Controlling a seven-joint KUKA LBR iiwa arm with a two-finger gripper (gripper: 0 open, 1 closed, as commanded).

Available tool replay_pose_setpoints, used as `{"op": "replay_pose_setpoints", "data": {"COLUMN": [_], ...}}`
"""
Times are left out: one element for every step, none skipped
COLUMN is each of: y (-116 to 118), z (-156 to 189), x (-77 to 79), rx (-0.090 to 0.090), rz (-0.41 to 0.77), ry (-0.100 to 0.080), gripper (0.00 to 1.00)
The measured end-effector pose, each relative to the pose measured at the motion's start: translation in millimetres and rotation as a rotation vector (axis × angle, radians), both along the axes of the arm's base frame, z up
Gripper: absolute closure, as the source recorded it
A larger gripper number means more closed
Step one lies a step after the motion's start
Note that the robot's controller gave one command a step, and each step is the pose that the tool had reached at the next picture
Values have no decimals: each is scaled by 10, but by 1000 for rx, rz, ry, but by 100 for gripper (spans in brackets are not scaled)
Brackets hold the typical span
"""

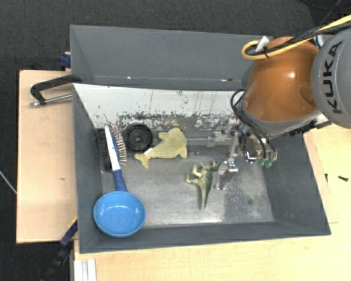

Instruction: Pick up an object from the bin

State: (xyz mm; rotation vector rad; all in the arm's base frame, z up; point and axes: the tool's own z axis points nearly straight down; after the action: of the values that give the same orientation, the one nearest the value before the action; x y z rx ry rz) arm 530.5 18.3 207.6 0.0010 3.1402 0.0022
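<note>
Green and slim, a toy dinosaur (202, 183) lies mid-floor in the bin (164, 57), long tail toward the near wall, just beside the claw (227, 170); whether the claw is apart or together I cannot tell.

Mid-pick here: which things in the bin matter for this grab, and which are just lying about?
In the job: gripper, in the right half of the bin; green toy dinosaur right beside it, the nearest thing.
Lying about: yellow soft toy, black disc, brush, blue scoop, all further left.
</note>
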Motion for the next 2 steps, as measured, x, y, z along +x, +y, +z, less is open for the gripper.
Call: {"op": "replay_pose_setpoints", "data": {"y": [-728,-598], "z": [-924,-1275], "x": [94,135], "rx": [-3,-1], "rz": [5,70], "ry": [8,-3], "gripper": [0,0]}}
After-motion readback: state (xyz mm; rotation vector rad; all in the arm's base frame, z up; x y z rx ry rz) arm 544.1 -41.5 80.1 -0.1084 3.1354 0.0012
